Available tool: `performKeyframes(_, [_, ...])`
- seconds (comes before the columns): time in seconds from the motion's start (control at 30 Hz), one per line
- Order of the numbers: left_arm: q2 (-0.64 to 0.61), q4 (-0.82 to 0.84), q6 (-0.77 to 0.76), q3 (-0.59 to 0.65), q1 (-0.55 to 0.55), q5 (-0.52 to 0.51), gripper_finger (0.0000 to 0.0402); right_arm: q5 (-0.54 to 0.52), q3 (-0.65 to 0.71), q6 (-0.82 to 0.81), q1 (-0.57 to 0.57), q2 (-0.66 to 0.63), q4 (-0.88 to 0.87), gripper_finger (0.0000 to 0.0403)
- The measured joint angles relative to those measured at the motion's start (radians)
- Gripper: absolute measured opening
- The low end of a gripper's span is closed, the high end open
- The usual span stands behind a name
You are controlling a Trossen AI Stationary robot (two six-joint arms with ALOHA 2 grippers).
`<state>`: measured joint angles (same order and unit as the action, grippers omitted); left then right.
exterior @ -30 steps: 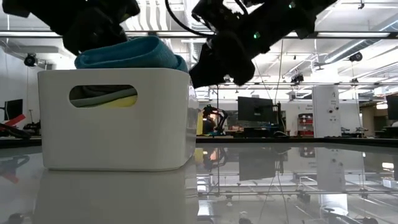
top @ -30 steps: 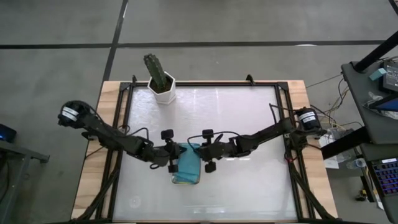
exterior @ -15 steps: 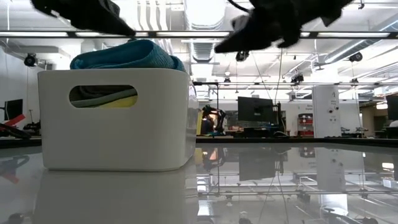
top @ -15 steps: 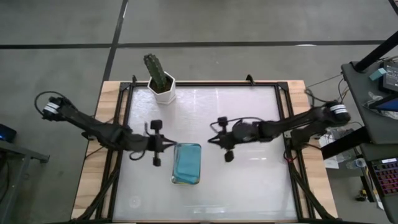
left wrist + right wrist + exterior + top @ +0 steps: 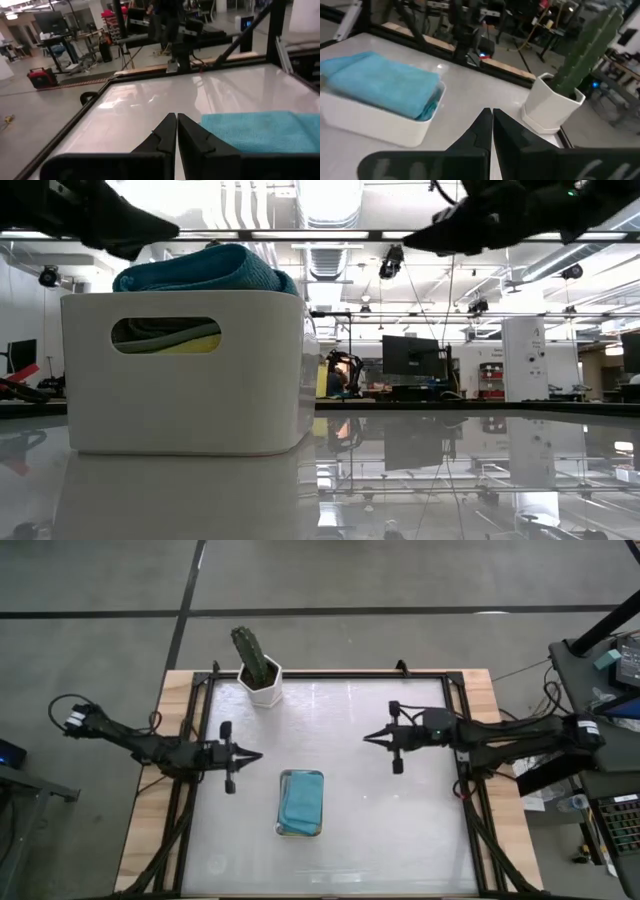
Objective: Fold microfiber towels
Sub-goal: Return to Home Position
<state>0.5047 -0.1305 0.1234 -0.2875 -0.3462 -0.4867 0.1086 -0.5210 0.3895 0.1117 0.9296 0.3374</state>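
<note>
A white tray (image 5: pixel 300 830) stands near the table's front middle. A folded teal towel (image 5: pixel 299 802) lies on top of the pile in it, also in the right wrist view (image 5: pixel 380 85). Through the tray's handle slot in the low view I see a grey towel (image 5: pixel 150 332) and a yellow towel (image 5: pixel 195 340) below it. The pale green and light blue towels are hidden. My left gripper (image 5: pixel 258 755) is shut and empty, to the left of the tray. My right gripper (image 5: pixel 366 738) is shut and empty, to the right of and beyond the tray.
A green cactus in a white pot (image 5: pixel 258 668) stands at the table's far left. A dark frame (image 5: pixel 330 675) runs round the white table top. Benches and cables (image 5: pixel 600 660) stand off the right side.
Both grippers have drawn back from the tray, where they were close over the teal towel: the left toward the table's left edge, the right toward the right and far edges. The teal towel stays on top of the pile in the tray.
</note>
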Motion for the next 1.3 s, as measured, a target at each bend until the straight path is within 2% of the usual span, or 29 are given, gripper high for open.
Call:
performKeyframes(0.17, [-0.086, -0.003, -0.064, 0.070, 0.000, 0.006, 0.0001, 0.033, 0.068, 0.004, 0.046, -0.070, 0.035, 0.0008])
performKeyframes(0.77, [-0.294, -0.023, -0.070, 0.255, 0.000, 0.010, 0.0001, 0.033, 0.171, 0.033, 0.134, -0.255, 0.034, 0.0009])
performKeyframes(0.9, [-0.345, -0.028, -0.090, 0.260, 0.000, 0.010, 0.0001, 0.034, 0.199, 0.005, 0.161, -0.334, 0.034, 0.0009])
performKeyframes(1.07, [-0.377, -0.017, -0.067, 0.262, 0.000, 0.011, 0.0001, 0.109, 0.224, -0.029, 0.191, -0.418, 0.025, 0.0009])
performKeyframes(1.3, [-0.377, -0.016, -0.065, 0.265, 0.000, 0.011, 0.0001, 0.109, 0.262, -0.033, 0.197, -0.505, 0.007, 0.0009])
